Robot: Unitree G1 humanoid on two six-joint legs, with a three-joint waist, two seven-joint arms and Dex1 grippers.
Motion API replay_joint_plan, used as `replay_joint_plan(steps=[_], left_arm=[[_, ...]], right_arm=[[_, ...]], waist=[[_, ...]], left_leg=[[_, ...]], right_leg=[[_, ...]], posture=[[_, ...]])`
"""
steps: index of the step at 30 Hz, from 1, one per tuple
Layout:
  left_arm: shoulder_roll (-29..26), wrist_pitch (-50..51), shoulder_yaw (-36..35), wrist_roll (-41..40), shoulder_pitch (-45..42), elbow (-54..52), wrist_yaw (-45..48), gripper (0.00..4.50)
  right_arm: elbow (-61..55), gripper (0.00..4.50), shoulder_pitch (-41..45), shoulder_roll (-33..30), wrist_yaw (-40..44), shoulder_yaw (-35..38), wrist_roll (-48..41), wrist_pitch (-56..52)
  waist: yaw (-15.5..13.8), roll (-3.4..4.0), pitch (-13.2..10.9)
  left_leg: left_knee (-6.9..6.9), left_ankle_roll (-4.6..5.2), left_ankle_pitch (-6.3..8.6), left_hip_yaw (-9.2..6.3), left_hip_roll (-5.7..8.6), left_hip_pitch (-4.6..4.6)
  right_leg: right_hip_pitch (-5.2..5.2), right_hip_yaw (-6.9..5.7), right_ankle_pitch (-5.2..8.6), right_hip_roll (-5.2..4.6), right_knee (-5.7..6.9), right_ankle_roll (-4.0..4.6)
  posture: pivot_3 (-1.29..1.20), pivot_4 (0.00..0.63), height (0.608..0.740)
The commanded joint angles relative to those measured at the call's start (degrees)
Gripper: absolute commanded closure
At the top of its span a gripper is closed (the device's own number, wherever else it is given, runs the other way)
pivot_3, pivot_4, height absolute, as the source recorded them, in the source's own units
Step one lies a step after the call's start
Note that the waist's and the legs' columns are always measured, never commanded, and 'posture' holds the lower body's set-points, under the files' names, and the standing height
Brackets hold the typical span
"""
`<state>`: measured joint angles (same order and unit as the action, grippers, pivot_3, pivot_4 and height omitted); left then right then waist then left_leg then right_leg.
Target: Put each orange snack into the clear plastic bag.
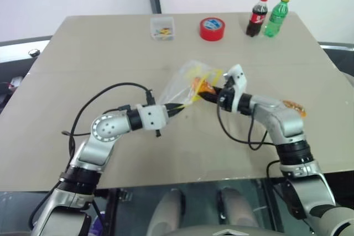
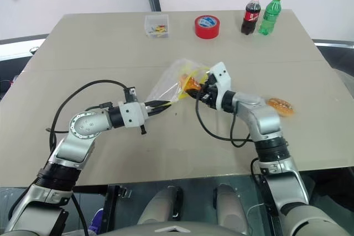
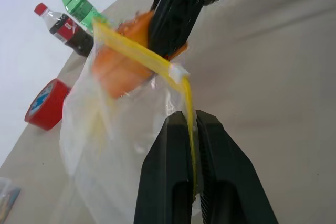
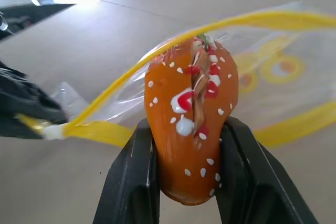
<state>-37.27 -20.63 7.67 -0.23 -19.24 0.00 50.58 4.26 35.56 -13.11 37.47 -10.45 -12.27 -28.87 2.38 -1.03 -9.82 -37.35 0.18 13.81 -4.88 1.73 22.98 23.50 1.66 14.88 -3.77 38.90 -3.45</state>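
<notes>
The clear plastic bag [image 1: 180, 84] is held up off the table's middle, its mouth toward my right arm. My left gripper [image 3: 190, 116] is shut on the bag's yellow seal strip [image 3: 131, 48] at one corner. My right gripper [image 4: 189, 123] is shut on an orange snack [image 4: 191, 129] with white speckles. It holds the snack at the bag's mouth, with the seal strip arching over the snack's top. A second orange snack [image 1: 294, 107] lies on the table beside my right forearm.
At the far edge of the beige table [image 1: 99, 53] stand a small clear box [image 1: 162, 28] of coloured bits, a red tape roll [image 1: 212, 29], a cola bottle [image 1: 257, 16] and a green bottle [image 1: 276, 16]. Black cables loop from both wrists.
</notes>
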Motion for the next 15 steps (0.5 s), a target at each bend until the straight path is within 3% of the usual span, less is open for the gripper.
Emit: replay_joint_plan(steps=[1, 7, 15], left_arm=[[-0.6, -3.0, 0.0, 0.0, -0.9, -0.5, 0.3, 4.5], [-0.4, -3.0, -0.6, 1.5, -2.2, 2.0, -1.1, 4.5], [1.2, -2.6, -0.3, 1.4, -4.3, 1.9, -2.3, 4.5]], right_arm=[[-0.2, 3.18, 0.9, -3.3, -1.2, -5.5, 10.1, 14.7], [0.0, 3.18, 0.7, -8.2, 2.7, -11.9, 18.2, 28.5], [3.5, 3.18, 1.3, -6.6, -2.1, -11.2, 22.4, 30.0]], waist=[[-0.1, 0.0, 0.0], [0.0, 0.0, 0.0], [0.0, 0.0, 0.0]], left_leg=[[0.0, 0.0, 0.0, -0.01, 0.0, 0.0], [0.0, 0.0, 0.0, 0.0, 0.0, 0.0], [0.0, 0.0, 0.0, 0.0, -0.01, -0.01]], right_leg=[[0.0, 0.0, 0.0, 0.0, -0.01, 0.0], [0.0, -0.01, 0.0, 0.02, -0.02, 0.0], [-0.01, 0.0, 0.0, 0.04, -0.01, 0.0]], posture=[[0.0, 0.15, 0.74], [0.0, 0.15, 0.74], [0.0, 0.15, 0.74]])
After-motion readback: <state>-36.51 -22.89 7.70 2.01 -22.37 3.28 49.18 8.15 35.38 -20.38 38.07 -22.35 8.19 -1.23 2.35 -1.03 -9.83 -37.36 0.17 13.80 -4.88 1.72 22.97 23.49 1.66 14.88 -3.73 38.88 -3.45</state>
